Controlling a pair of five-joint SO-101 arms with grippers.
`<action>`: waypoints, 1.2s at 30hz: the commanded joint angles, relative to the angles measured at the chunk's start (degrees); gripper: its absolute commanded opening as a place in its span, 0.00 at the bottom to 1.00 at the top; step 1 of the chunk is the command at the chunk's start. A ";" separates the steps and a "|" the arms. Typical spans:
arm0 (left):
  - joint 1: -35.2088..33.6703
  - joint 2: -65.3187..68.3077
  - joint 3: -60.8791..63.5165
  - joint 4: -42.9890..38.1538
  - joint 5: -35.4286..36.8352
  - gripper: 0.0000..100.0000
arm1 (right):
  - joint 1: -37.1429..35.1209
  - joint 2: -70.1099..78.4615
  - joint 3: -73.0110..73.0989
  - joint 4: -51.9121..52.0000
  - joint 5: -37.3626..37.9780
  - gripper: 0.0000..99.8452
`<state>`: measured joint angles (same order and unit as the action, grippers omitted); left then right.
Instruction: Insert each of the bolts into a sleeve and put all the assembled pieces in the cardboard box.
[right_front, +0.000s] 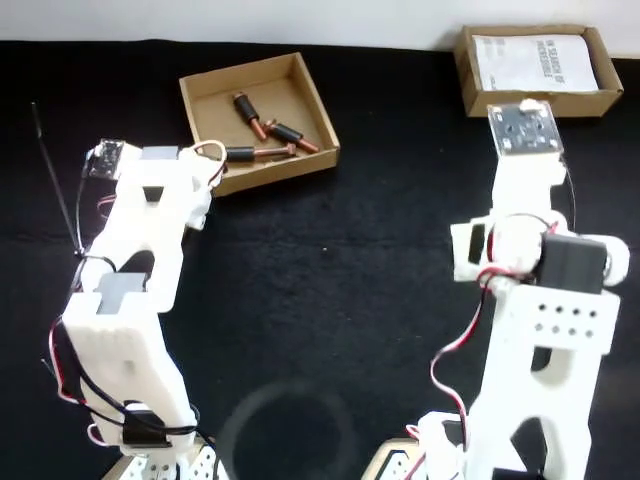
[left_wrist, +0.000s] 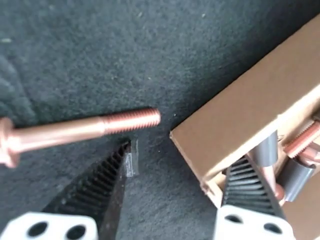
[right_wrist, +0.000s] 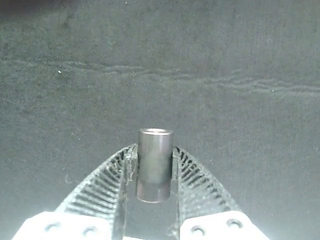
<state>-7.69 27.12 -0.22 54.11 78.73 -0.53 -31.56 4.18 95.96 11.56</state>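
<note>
Your right gripper (right_wrist: 153, 150) is clamped on one sleeve (right_wrist: 155, 170): a smooth dark grey metal cylinder, upright between ribbed fingers, over the black felt-like mat (right_wrist: 200, 75). Your left gripper (left_wrist: 186, 152) is spread wide. One bare bolt (left_wrist: 75, 132), copper with a threaded tip and flanged head, lies on the mat just past it, beside the box (left_wrist: 240, 125) corner. The high view adds that the box sits far centre-left with three assembled pieces (right_front: 290, 135) inside, and a second box (right_front: 530, 103) far right holds paper.

The bolt (left_wrist: 75, 131) is cut off at its head
</note>
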 joint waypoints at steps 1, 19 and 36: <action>-0.75 0.48 -2.77 -0.09 0.44 0.27 | -0.48 2.07 -5.14 0.48 -0.62 0.01; -9.80 -2.33 -4.26 14.51 3.43 0.27 | -0.48 4.09 -5.32 0.13 -0.18 0.01; -8.31 -9.80 -2.86 22.68 1.23 0.21 | -0.57 4.18 -5.23 0.04 1.32 0.01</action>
<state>-17.45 23.43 -3.12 72.84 80.22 -0.62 -27.52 1.27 96.13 12.18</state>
